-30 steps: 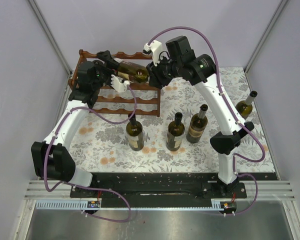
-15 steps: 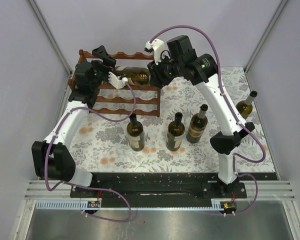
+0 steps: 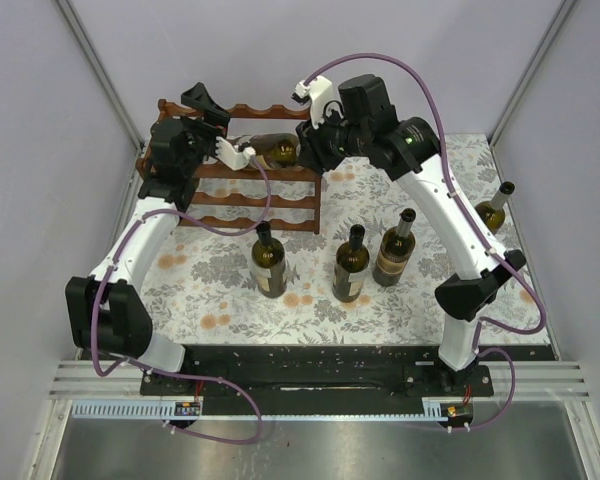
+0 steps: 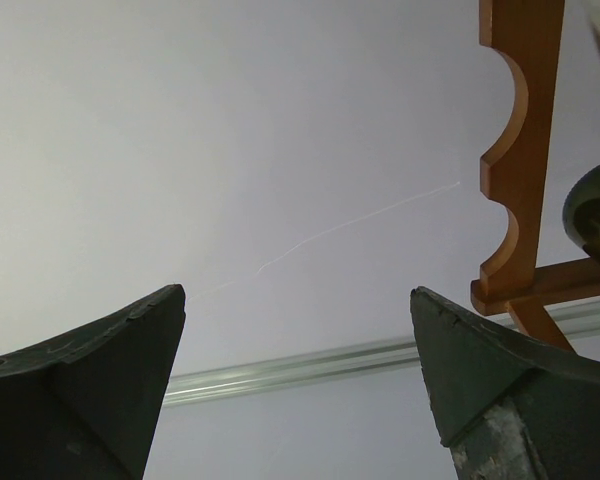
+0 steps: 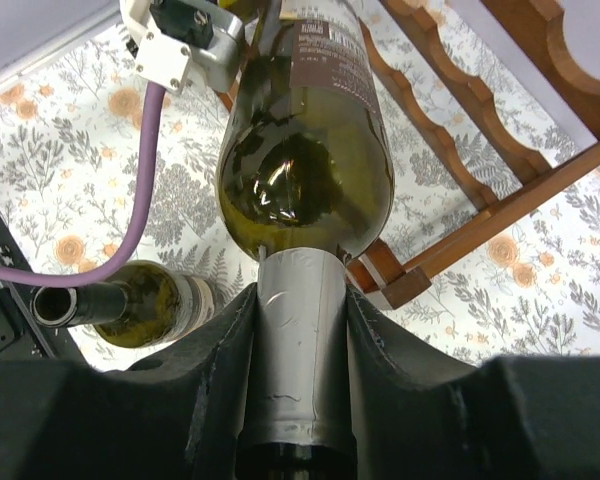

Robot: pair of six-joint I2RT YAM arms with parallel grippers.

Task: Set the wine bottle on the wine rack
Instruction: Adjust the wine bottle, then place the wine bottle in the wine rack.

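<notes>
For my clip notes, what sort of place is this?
Likely a robot test booth: plain grey walls, two arms bolted to the table, a wine rack and bottles staged on it.

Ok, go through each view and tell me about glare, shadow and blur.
Top external: soft, even light, all sharp. Left wrist: left gripper dark against the bright wall, wine rack crisp. Right wrist: pale reflections on the wine bottle's glass, right gripper in shadow.

- The wine rack (image 3: 270,200) stands at the back left of the bench (image 3: 400,310).
- The wine bottle (image 3: 272,150) lies sideways over its top.
- Three bottles (image 3: 351,265) stand in front of it, and another bottle (image 3: 492,212) stands far right.
</notes>
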